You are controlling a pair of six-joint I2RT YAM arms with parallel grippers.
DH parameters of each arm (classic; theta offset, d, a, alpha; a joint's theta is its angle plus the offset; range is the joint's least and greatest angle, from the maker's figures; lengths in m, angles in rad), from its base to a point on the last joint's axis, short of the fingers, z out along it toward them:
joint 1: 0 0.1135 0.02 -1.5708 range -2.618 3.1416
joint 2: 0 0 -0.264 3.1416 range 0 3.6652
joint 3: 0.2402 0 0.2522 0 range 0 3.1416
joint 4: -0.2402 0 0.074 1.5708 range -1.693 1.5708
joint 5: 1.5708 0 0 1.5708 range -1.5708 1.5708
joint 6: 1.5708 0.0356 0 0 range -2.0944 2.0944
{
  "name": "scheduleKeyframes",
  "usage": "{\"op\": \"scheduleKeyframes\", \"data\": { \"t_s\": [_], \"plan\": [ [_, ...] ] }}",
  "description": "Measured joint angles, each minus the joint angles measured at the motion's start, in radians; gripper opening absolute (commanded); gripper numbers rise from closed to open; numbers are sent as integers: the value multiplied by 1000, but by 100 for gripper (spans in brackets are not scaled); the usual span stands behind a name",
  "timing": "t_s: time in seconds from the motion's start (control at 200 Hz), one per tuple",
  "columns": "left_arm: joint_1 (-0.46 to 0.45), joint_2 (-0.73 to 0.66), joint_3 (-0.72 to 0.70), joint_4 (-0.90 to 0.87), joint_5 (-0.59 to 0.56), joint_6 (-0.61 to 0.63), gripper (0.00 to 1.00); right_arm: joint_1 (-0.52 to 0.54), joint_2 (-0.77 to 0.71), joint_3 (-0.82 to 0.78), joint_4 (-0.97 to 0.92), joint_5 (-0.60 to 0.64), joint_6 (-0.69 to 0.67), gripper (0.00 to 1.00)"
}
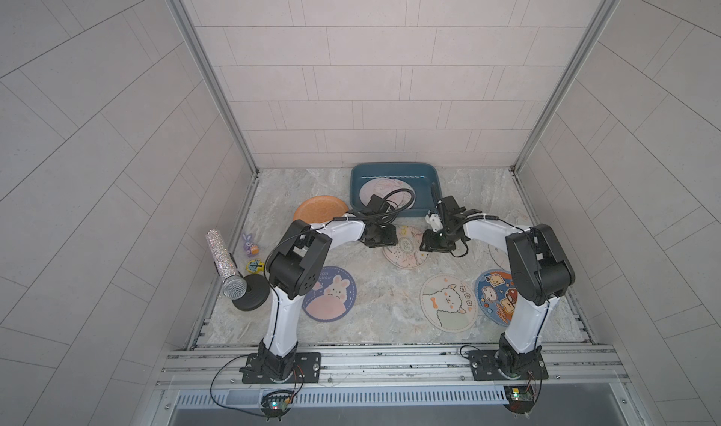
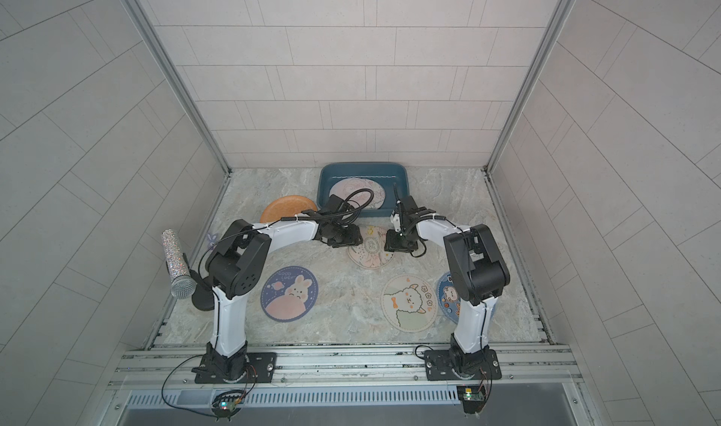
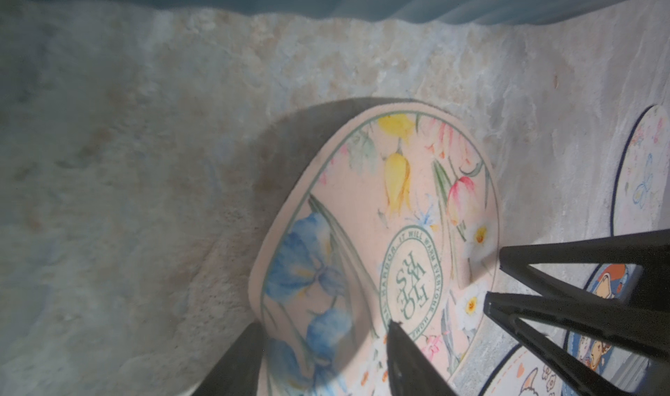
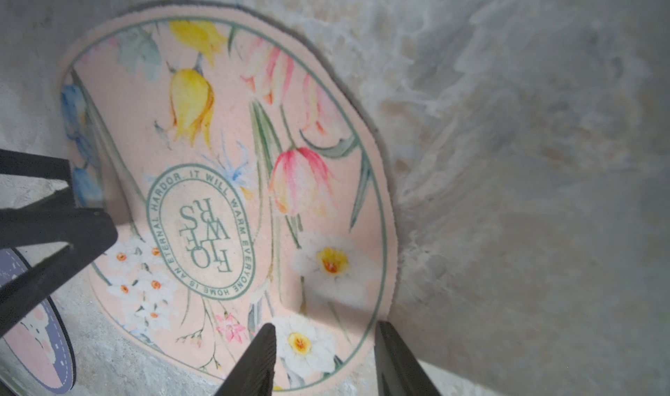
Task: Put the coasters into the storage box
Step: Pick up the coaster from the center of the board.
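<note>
As both top views show, storage box (image 1: 392, 167): one pale coaster (image 1: 372, 189) inside.
Left gripper (image 3: 322, 325): jaws apart, astride floral coaster (image 3: 398, 213) edge.
Right gripper (image 4: 326, 325): likewise.

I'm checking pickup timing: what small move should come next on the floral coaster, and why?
Probably close both tools fully. The left tool and right tool each straddle an edge of the floral coaster with jaws apart, so neither looks clamped; lifting toward the storage box should wait.

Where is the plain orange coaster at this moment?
In both top views the orange coaster lies on the table, just left of the storage box and beyond the left arm's forearm.
</note>
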Motion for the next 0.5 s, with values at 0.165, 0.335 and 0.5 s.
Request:
{"op": "scheduleKeyframes", "data": {
  "t_s": [0.165, 0.335, 0.5],
  "plan": [
    [0, 5, 0, -19, 0, -1, 25, 0, -2, -5, 11, -2, 6, 48],
    [-3, 7, -1, -43, 2, -6, 1, -6, -21, -33, 38, -16, 14, 51],
    [-4, -6, -1, -61, 2, -1, 0, -39, -66, -85, 39, -44, 22, 59]
  ]
}}
